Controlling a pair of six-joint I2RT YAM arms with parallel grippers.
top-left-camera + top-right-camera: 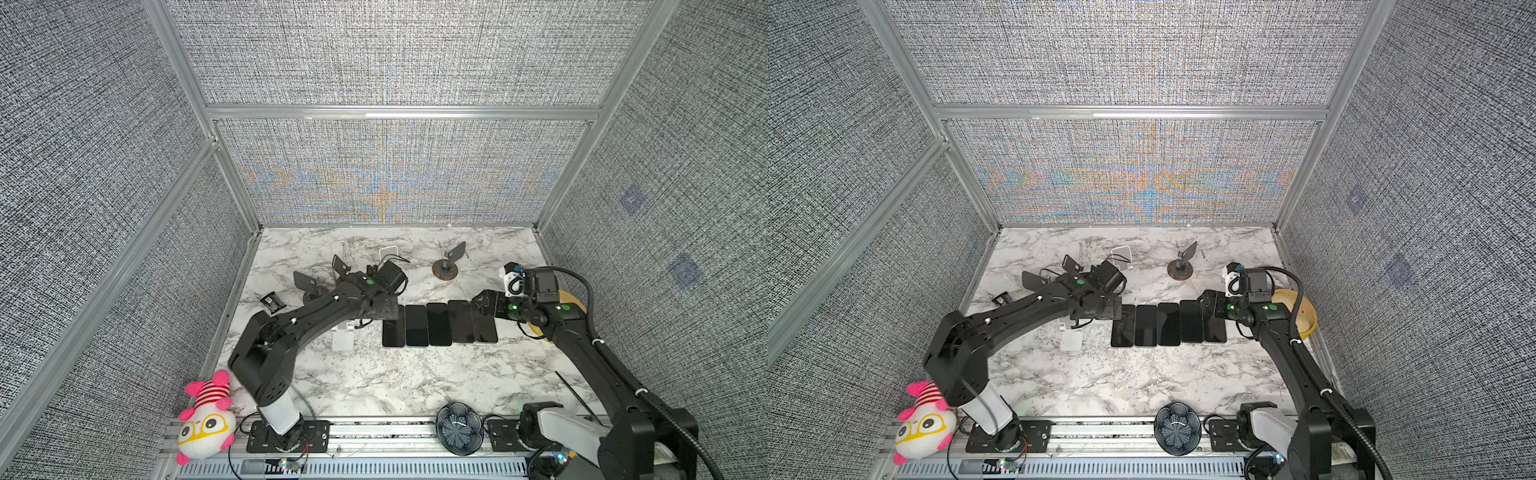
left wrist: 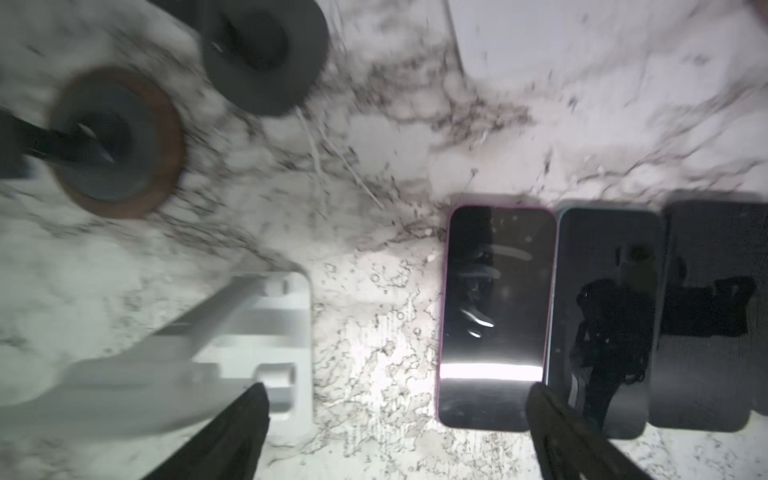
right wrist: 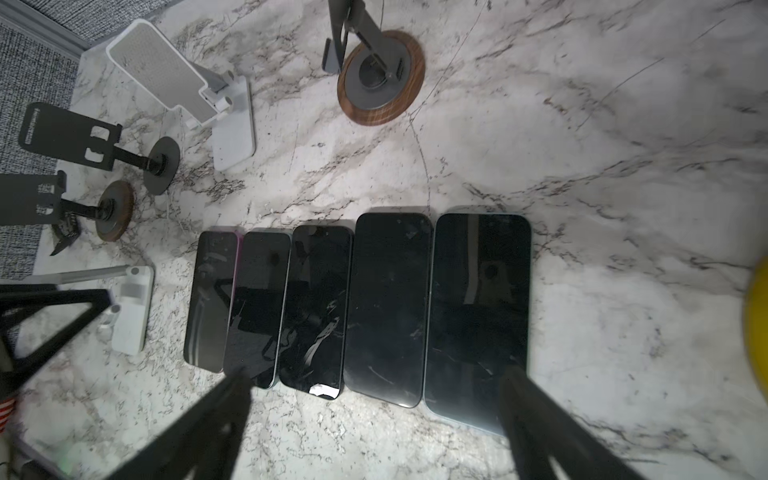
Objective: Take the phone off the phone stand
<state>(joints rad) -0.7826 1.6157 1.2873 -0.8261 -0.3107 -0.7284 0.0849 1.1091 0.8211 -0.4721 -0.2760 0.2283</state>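
left gripper hangs spread wide and empty, one finger above the white phone stand, the other above the pink-edged phone. that phone lies flat on the marble worktop, screen up, near the stand but apart from it, leftmost in a row of five phones lying side by side. right gripper, also spread and empty, hovers over the row's other end, by the blue-edged phone.
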